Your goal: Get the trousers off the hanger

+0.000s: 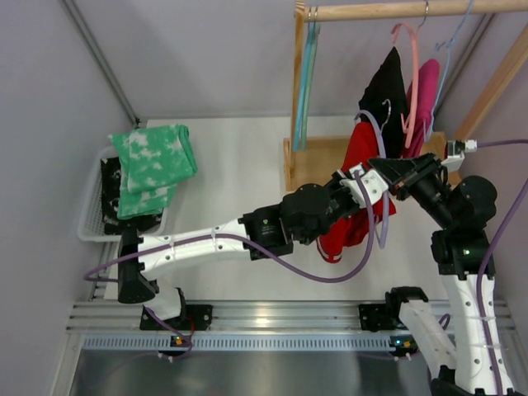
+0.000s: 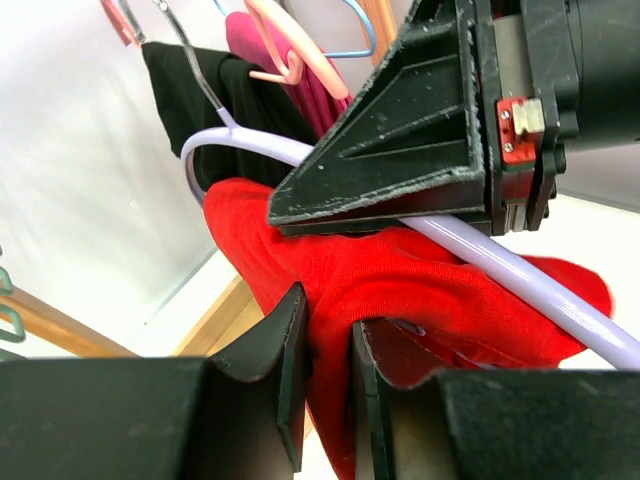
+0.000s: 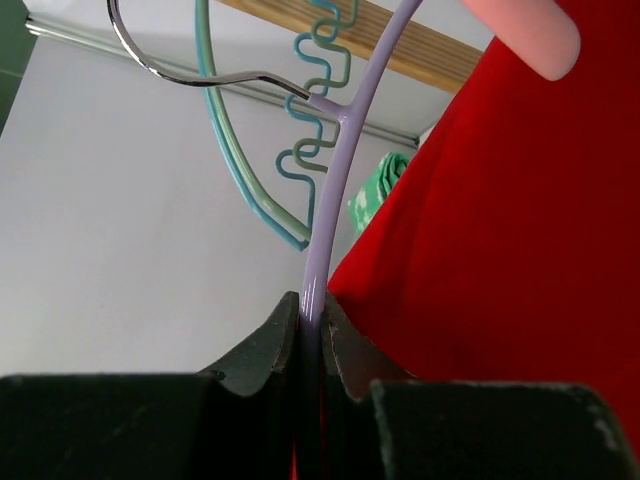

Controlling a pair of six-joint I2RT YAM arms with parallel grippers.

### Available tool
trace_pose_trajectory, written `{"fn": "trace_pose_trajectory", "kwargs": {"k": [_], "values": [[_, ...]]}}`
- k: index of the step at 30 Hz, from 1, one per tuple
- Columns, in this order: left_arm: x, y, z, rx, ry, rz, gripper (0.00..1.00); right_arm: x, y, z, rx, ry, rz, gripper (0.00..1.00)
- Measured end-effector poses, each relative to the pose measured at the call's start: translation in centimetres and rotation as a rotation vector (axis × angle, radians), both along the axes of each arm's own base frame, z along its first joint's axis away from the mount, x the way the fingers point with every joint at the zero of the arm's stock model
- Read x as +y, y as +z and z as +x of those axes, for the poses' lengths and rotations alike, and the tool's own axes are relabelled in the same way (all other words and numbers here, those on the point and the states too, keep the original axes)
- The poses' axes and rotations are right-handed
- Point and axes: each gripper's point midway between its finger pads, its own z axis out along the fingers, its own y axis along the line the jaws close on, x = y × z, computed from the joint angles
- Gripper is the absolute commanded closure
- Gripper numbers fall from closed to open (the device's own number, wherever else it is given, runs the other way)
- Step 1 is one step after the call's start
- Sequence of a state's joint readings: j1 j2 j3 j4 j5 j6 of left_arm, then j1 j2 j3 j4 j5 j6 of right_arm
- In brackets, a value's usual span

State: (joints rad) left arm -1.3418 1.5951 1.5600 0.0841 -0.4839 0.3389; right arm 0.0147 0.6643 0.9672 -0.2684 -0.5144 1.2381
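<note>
The red trousers [image 1: 356, 150] hang over a lilac hanger [image 1: 384, 216] in front of the wooden rack. My left gripper [image 1: 361, 186] is shut on a fold of the red trousers [image 2: 400, 270]; the cloth is pinched between the fingers in the left wrist view [image 2: 328, 320]. My right gripper [image 1: 384, 167] is shut on the lilac hanger's rod [image 3: 335, 190], with the jaws [image 3: 312, 312] clamped right beside the red cloth [image 3: 510, 230]. The hanger [image 2: 500, 262] runs over the cloth under the right gripper's body [image 2: 400, 130]. The hanger's metal hook [image 3: 180, 75] is free in the air.
A wooden clothes rack [image 1: 388, 10] stands at the back right with teal hangers [image 1: 307, 74], a pink hanger [image 1: 408, 82], a black garment [image 1: 384, 87] and a magenta garment [image 1: 425, 91]. A white basket [image 1: 89, 216] at the left holds green patterned cloth [image 1: 153, 165].
</note>
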Motion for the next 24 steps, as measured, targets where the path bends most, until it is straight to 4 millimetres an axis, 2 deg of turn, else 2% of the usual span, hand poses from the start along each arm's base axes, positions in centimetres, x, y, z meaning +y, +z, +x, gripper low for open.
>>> {"fn": "trace_pose_trajectory", "kwargs": {"k": [5, 13, 19, 24], "values": [[0.5, 2.1, -0.3, 0.000, -0.015, 0.018, 1.00, -0.6, -0.4, 0.4, -0.023, -0.021, -0.005, 1.00], [2.2, 10.4, -0.6, -0.063, -0.017, -0.119, 1.00, -1.1, -4.7, 1.8, 0.056, -0.041, -0.044, 1.00], [4.4, 16.7, -1.2, -0.131, -0.017, -0.229, 1.00, -1.5, -7.4, 2.4, 0.090, -0.052, -0.095, 1.00], [6.3, 22.2, -1.6, -0.204, -0.006, -0.328, 1.00, -1.8, -10.8, 2.6, 0.131, -0.054, -0.161, 1.00]]}}
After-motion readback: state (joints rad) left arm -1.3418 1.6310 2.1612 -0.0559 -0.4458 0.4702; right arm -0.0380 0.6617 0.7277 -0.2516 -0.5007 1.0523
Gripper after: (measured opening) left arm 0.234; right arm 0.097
